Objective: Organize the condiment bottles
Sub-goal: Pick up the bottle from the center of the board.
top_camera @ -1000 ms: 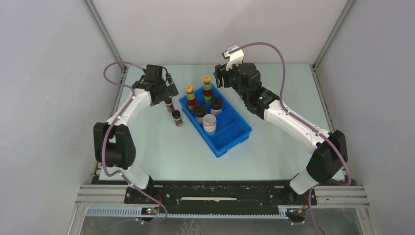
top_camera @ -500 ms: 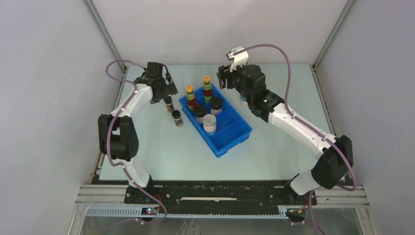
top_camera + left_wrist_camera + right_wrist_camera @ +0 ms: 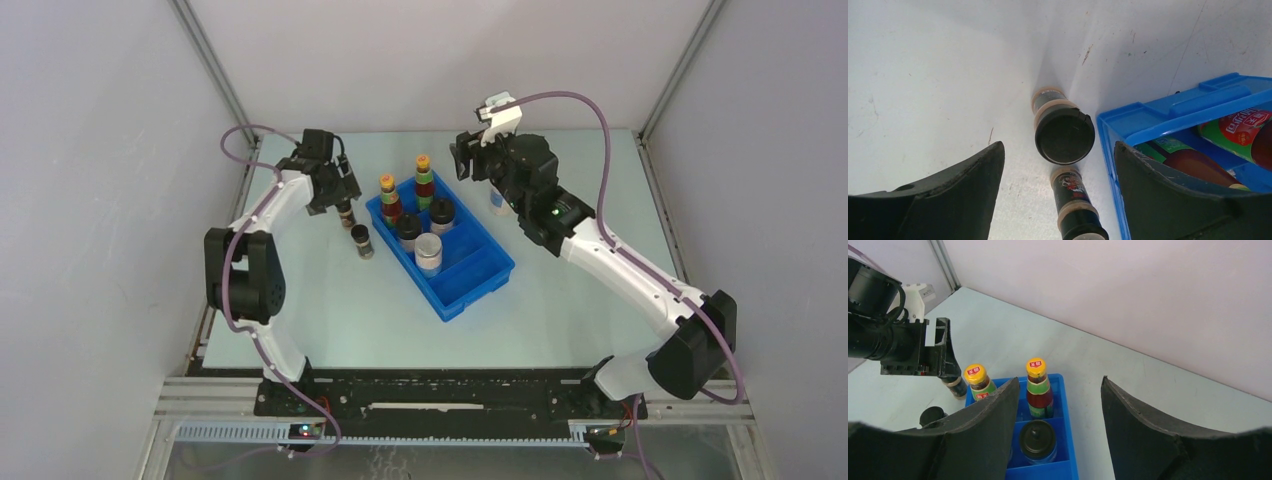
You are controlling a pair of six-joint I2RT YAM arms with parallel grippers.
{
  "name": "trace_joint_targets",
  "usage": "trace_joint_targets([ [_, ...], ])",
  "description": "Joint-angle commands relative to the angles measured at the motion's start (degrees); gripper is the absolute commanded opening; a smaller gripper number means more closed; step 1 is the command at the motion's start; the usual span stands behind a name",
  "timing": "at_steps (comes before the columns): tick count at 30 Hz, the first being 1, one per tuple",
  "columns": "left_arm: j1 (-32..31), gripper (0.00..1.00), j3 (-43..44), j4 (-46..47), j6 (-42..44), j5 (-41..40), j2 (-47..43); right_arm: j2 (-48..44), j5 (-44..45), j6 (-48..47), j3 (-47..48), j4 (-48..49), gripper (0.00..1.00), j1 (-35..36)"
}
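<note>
- Left of the blue tray (image 3: 470, 272), I see the left gripper (image 3: 338, 195) hanging over a black-lidded spice jar (image 3: 1064, 136). Its fingers (image 3: 973, 175) stand apart on either side of the lid and touch neither side, so I read it as open and holding nothing.
- Also left of the tray, just beside the first jar and on its near side, a second spice jar (image 3: 1074, 200) stands on the table (image 3: 330, 300).
- Inside the tray, at its far end, the left tall bottle (image 3: 979, 382) and the right tall bottle (image 3: 1038, 387) stand upright side by side, dark red with yellow caps.
- Next inward from the far end, two black-lidded tray jars (image 3: 407, 230) sit side by side. A white-capped jar (image 3: 428, 252) stands just on their near side, about mid-tray.
- Above the tray's far right corner, the right gripper (image 3: 1060, 382) hovers with its fingers spread and nothing between them.
- Right of the tray, a pale jar (image 3: 497, 205) stands on the table, mostly hidden behind the right arm (image 3: 600, 250).
</note>
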Motion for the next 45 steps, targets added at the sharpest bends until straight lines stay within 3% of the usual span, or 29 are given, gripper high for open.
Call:
trace_joint_targets([
  [1, 0.5, 0.84, 4.3, -0.1, 1.7, 0.7, 0.8, -2.2, 1.4, 0.3, -0.5, 1.8, 0.69, 0.5],
  [7, 0.5, 0.76, 5.1, -0.3, 2.2, 1.0, 1.8, -3.1, 2.0, 0.2, -1.2, 1.8, 0.69, 0.4],
  [33, 0.5, 0.63, 6.4, -1.1, 3.2, 1.3, 4.5, -4.1, 2.0, 0.4, -2.6, 2.7, 0.68, -0.3],
  [39, 0.5, 0.56, 6.5, -1.3, 3.5, 1.3, 4.8, -4.3, 2.0, 0.5, -2.9, 2.8, 0.69, -0.5],
  [45, 0.5, 0.43, 6.6, -1.5, 3.7, 1.3, 4.9, -4.5, 2.0, 0.6, -3.0, 2.6, 0.68, -0.5],
])
